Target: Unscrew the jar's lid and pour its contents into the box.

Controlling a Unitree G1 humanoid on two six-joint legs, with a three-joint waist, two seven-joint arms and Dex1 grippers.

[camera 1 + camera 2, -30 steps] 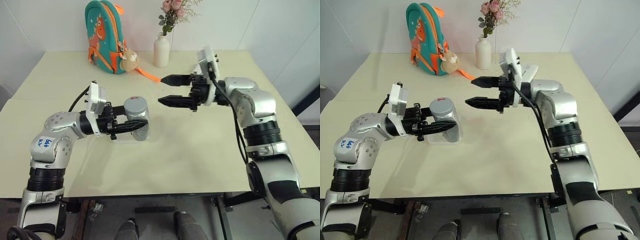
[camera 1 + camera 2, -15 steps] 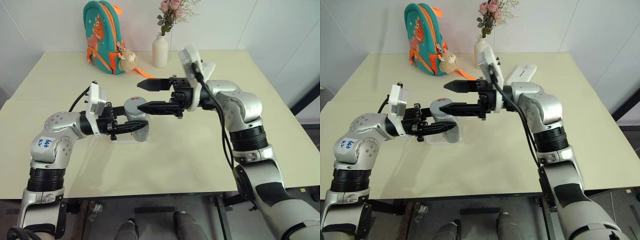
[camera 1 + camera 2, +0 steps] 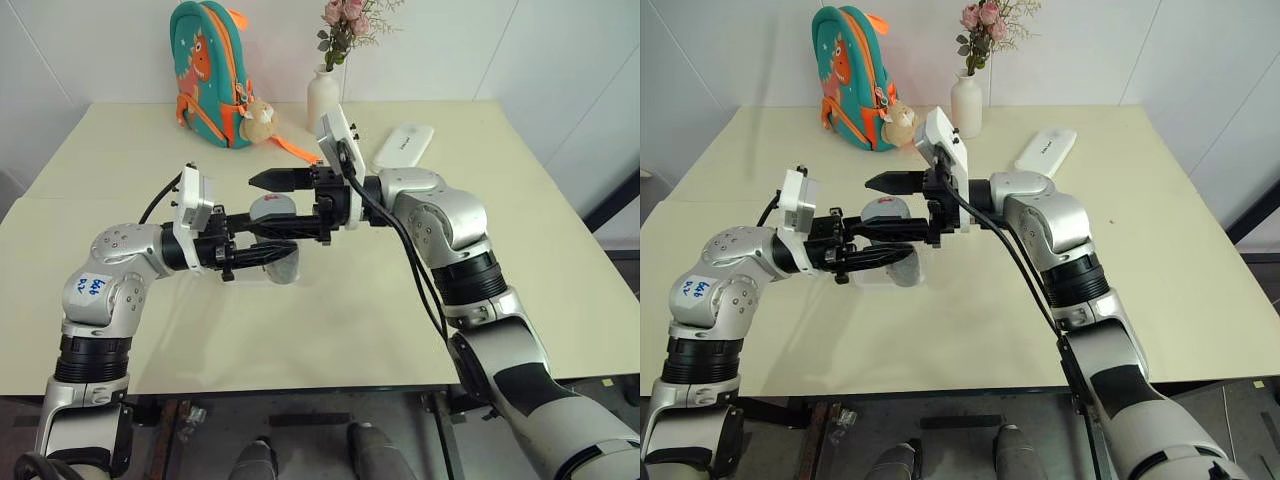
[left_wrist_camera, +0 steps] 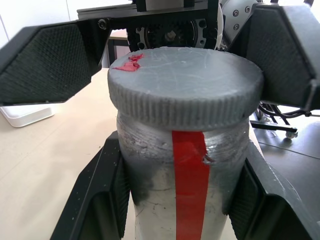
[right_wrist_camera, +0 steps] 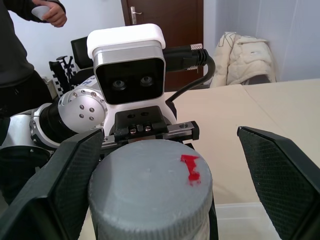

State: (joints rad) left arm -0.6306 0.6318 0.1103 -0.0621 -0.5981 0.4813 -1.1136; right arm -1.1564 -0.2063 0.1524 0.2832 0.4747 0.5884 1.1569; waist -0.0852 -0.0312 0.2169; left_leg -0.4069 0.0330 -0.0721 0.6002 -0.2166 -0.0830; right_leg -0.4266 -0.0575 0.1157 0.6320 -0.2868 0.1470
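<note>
With the right gripper [image 3: 268, 207] spread wide, one finger either side of the lid [image 4: 185, 87] and the near one right up against it, the close should land squarely on the ribbed rim while the left gripper [image 3: 262, 252] clamps the jar [image 4: 185, 195] upright over the clear box [image 3: 865, 278].

The silvery jar [image 4: 185, 200] with a red stripe stands upright, its grey ribbed lid [image 4: 185, 87] still on, over the clear box [image 3: 283, 270].

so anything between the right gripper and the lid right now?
Nothing visible. The right gripper is open with one finger on each side of the lid, with a clear gap only on the far side. The left gripper clamps the jar lower down, below the cap.
</note>
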